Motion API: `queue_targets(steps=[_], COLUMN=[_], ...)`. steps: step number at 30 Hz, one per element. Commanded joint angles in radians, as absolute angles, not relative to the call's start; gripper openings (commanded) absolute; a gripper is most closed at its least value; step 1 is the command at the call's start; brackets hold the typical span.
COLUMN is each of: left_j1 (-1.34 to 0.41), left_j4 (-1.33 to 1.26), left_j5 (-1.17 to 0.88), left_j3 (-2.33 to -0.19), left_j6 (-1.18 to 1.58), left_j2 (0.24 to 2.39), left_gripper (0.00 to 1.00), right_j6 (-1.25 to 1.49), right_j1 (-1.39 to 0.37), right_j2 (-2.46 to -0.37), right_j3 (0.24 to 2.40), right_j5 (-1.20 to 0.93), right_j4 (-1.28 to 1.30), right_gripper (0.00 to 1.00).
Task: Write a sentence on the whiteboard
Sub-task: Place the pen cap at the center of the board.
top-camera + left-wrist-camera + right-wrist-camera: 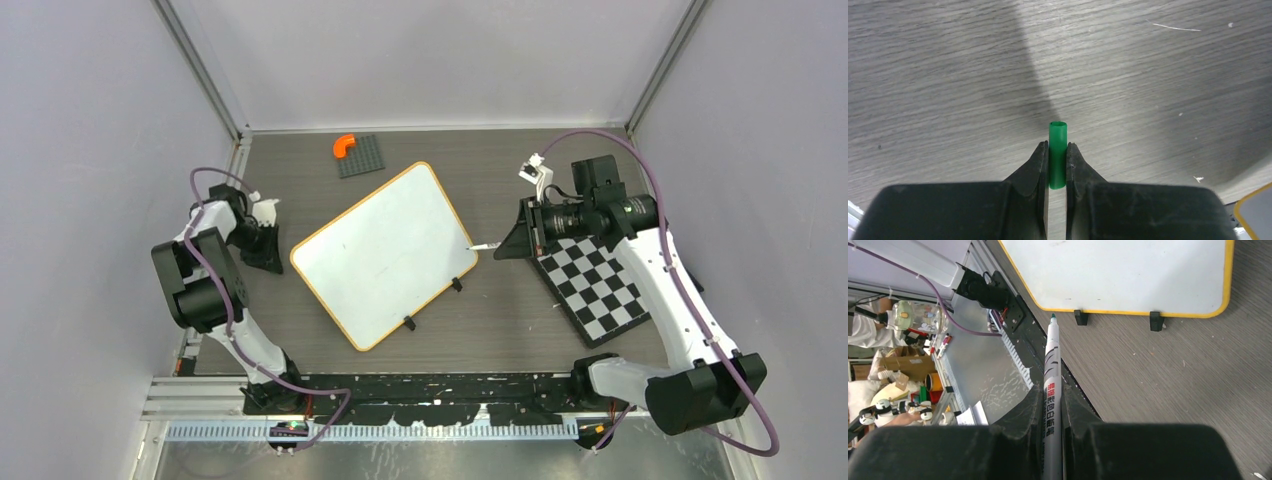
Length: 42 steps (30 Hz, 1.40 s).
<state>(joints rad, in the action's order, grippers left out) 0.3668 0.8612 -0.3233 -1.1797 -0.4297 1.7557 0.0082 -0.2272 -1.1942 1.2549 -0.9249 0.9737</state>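
The right pincer (1053, 392) is shut on the barrel of an uncapped marker (1052, 365). The marker's green tip is held just beside the right corner of the whiteboard (385, 255), and contact with the rim cannot be told. The left pincer (1057, 148) is clamped on a green cap (1058, 134) held over the bare bench (948, 75) to the left of the board. The whiteboard is laid at the bench's middle, turned diagonally, with two black clip feet (1081, 317) on its near-right edge. A checkerboard (595, 285) is seen under the right arm. At the far side a grey studded plate (365, 158) is set, with an orange piece (343, 146) on it.
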Motion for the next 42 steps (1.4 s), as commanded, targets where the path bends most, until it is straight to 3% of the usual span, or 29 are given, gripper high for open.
queue_targets(steps=[1, 13, 27, 35, 42], left_j1=[0.364, 0.337, 0.321, 0.32, 0.32], left_j4=[0.789, 0.75, 0.858, 1.007, 1.132], left_j5=[-0.304, -0.262, -0.3, -0.353, -0.432], left_j3=[-1.153, -1.086, -1.112, -1.25, -1.496], left_j6=[-0.442, -0.476, -0.522, -0.505, -0.459], left_j2=[1.782, 1.812, 1.751, 1.646, 1.601], left_gripper=[0.1, 0.2, 0.49, 0.7, 0.74], right_j6=[-0.034, -0.054, -0.08, -0.099, -0.117], right_j1=[-0.233, -0.261, -0.324, -0.332, -0.333], right_j2=[-1.145, -1.202, -1.273, -1.28, -1.269], right_j3=[1.239, 1.249, 1.317, 1.338, 1.341], right_j5=[-0.911, -0.881, -0.853, -0.862, -0.866], right_j4=[0.962, 0.951, 0.945, 0.957, 0.972], right_gripper=[0.0, 0.0, 0.0, 0.0, 0.0])
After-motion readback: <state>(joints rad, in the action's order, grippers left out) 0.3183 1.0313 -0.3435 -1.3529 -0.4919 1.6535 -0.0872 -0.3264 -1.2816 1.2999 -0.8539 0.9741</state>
